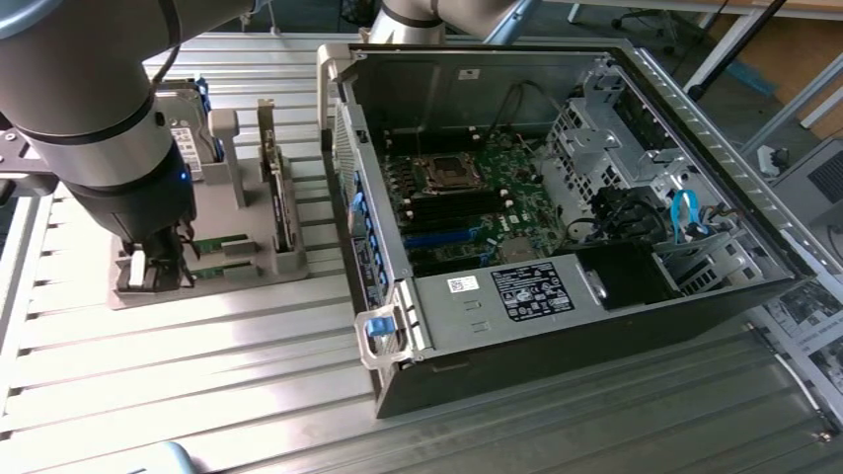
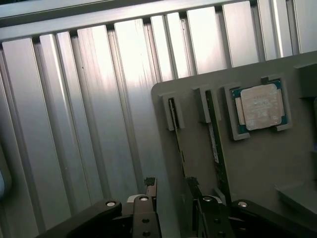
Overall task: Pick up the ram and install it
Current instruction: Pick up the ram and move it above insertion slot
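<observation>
Arm: the grey robot arm (image 1: pixel 99 118) comes down at the exterior view's left, its wrist low over the parts tray (image 2: pixel 257 163).
Gripper: the gripper (image 2: pixel 171 192) has its jaws part open and holds nothing.
Fingers: one dark finger (image 2: pixel 149 191) stands on each side of the ram, seemingly just clear of it, though the contact is hard to judge.
Ram: the ram (image 2: pixel 175 130) is a thin green stick standing on its edge in a slot of the tray, in the slot nearest the tray's rounded corner.
Second stick: a look-alike stick (image 2: pixel 215 144) stands in the next slot, just beside the ram and parallel to it.
Processor: a square silver chip (image 2: pixel 258 106) lies flat in its own pocket (beyond the second stick).
Computer case: the open case (image 1: pixel 737 197) fills the exterior view's right half, with its motherboard (image 1: pixel 461 202) exposed, close beside the tray.
Table: a slatted aluminium table (image 2: pixel 89 129) bears both tray and case.
</observation>
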Controlling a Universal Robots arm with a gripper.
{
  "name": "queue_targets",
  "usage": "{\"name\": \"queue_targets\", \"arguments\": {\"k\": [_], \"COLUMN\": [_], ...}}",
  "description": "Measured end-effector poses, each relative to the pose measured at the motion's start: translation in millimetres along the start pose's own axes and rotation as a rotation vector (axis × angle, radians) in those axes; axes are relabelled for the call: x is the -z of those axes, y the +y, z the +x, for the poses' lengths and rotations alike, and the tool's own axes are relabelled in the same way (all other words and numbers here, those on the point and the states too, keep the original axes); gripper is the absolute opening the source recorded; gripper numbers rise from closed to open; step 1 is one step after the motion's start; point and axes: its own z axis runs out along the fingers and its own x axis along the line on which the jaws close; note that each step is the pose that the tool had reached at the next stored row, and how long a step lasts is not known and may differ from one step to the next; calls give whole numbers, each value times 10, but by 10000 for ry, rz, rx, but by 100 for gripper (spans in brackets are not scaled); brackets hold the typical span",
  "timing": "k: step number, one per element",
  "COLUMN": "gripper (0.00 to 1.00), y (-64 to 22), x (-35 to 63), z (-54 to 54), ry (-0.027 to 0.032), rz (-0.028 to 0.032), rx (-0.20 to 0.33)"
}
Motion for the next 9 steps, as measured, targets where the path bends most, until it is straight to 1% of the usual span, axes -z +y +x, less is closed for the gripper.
{"name": "queue_targets", "arguments": {"k": [5,9], "gripper": [36,36], "y": [5,16], "x": [-13,-24], "z": [-24,-85], "ry": [1,1], "rz": [-1,-1], "rx": [0,-1]}}
